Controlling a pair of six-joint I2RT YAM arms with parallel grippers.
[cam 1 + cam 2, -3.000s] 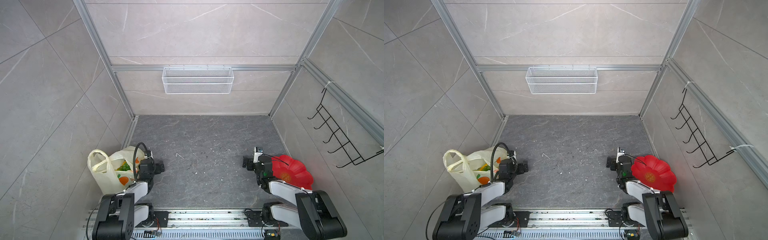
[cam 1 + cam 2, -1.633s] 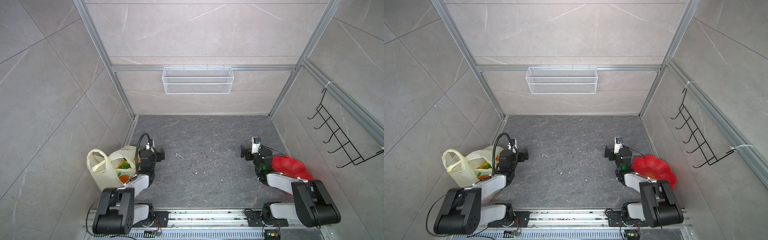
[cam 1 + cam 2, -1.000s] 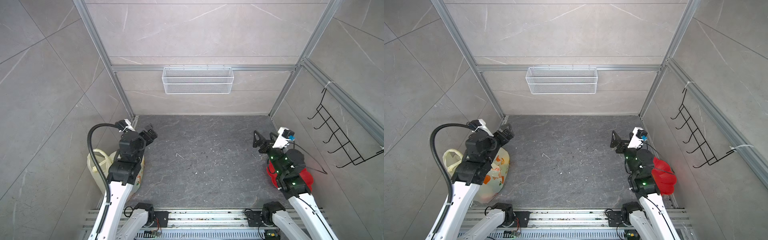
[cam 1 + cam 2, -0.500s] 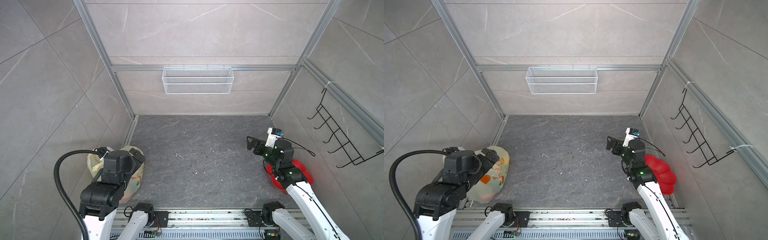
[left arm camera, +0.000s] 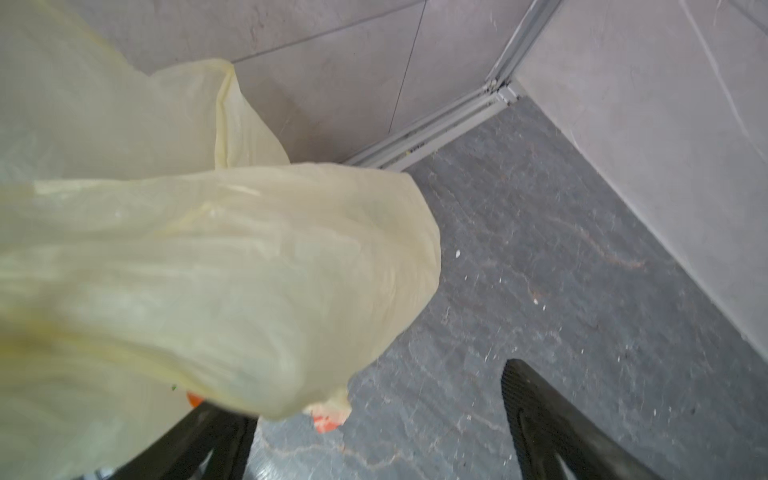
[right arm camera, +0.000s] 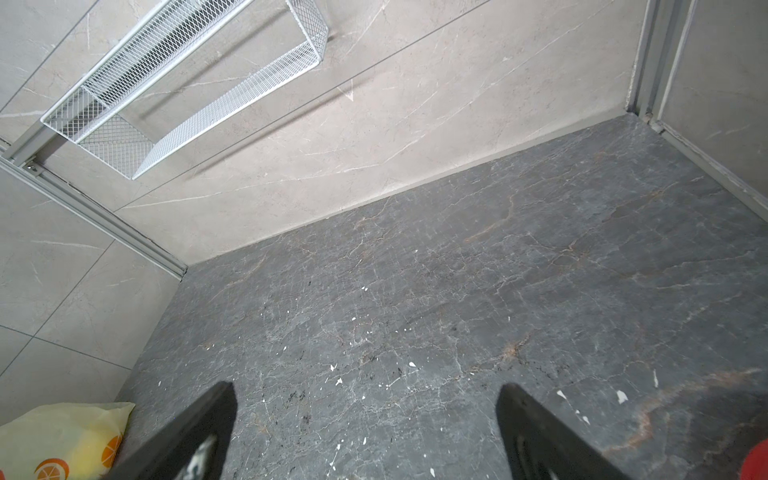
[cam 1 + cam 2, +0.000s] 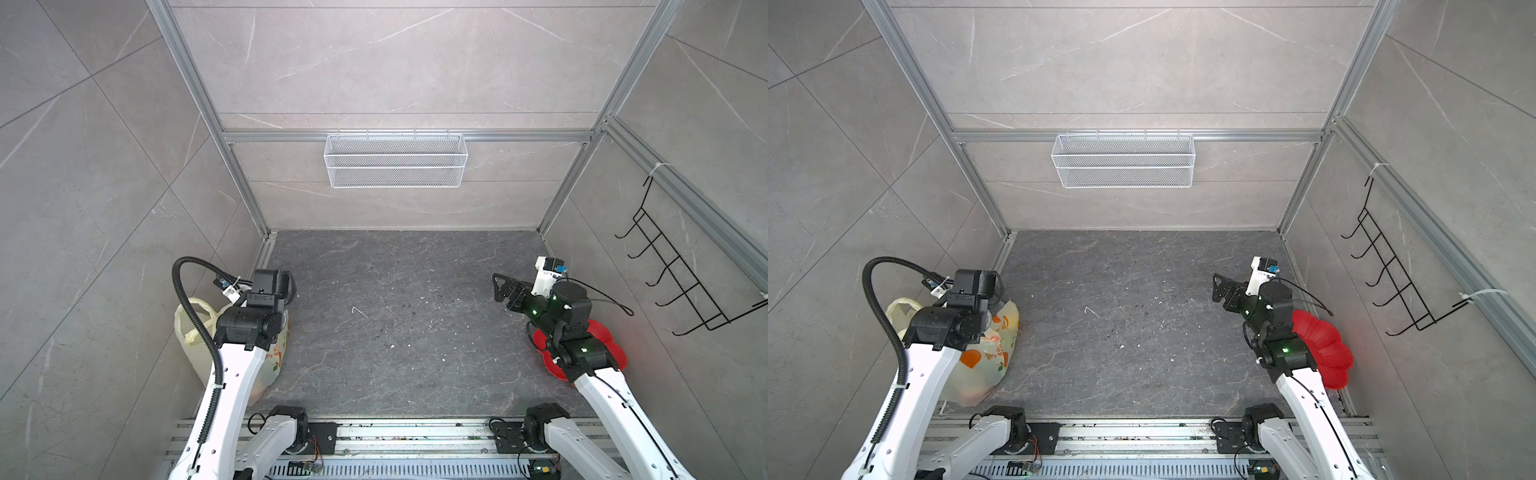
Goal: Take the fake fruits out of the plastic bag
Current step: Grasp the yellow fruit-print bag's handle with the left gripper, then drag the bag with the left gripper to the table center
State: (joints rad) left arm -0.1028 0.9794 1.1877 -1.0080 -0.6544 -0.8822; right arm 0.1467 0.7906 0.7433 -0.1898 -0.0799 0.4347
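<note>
Pale-yellow and translucent, a thin plastic carrier bag (image 7: pixel 188 357) printed with orange fruit pictures slumps at about 8 o'clock on the dark grey marbled tabletop (image 7: pixel 395 324), pressed against the left wall. One loop handle stands up at the bag's 10 o'clock corner. Blurred orange and yellow patches show through the film, but the fake fruits cannot be told apart from the prints in any view.

The left arm bends down over the bag's 12 o'clock end, and from above its wrist hides the pincer. In the left wrist view the left pincer (image 5: pixel 370 390) has its two black fingers wide apart. One finger (image 5: pixel 237 432) sits under a drooping fold of the bag; whether it touches the film I cannot tell. The other finger hangs clear over bare tabletop. Nothing is clamped between them.

The right pincer (image 7: pixel 503 294) hovers at about 3 o'clock, pointing toward 9 o'clock, well apart from the bag. The right wrist view shows its fingers spread wide with only tabletop between them, and a corner of the bag at the picture's edge.

Beneath that arm, at about 4 o'clock, a red flower-shaped plastic plate (image 7: pixel 615 353) lies by the right wall, partly covered by the arm. A white wire-mesh basket (image 7: pixel 395 166) hangs on the back wall at 12 o'clock.
</note>
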